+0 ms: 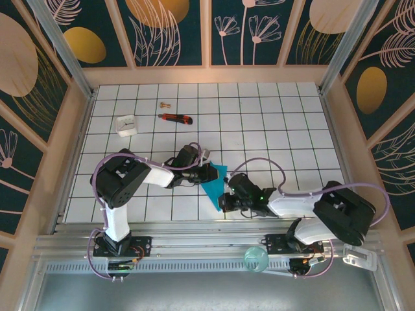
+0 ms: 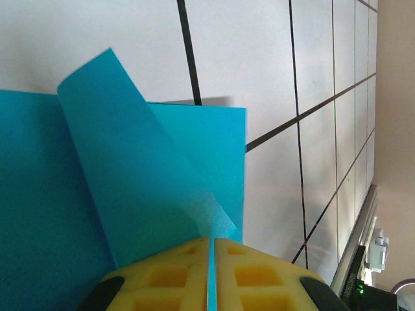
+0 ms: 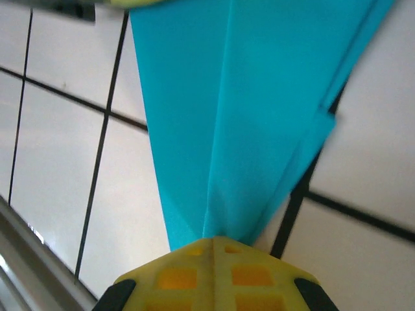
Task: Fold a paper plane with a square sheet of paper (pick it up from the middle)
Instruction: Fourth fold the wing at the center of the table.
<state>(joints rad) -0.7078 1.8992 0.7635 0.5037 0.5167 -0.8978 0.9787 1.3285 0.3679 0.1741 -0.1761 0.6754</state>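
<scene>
Half-folded paper plane (image 1: 213, 186) sits near-middle on the surface (image 1: 259, 116). Left hand (image 2: 212, 243) pinches its wide end, right hand (image 3: 211, 241) presses along the fold near the nose, probably keeping it taut for creasing.

The folded sheet of paper (image 1: 213, 186) is at the front middle of the table (image 1: 279, 129), between the left gripper (image 1: 209, 173) behind it and the right gripper (image 1: 223, 199) before it; well behind lie a utility knife (image 1: 176, 118) and, left of it, a small block (image 1: 126, 124).

Teal paper plane (image 1: 213, 183), creased (one flap curling), narrowing nearward
</scene>
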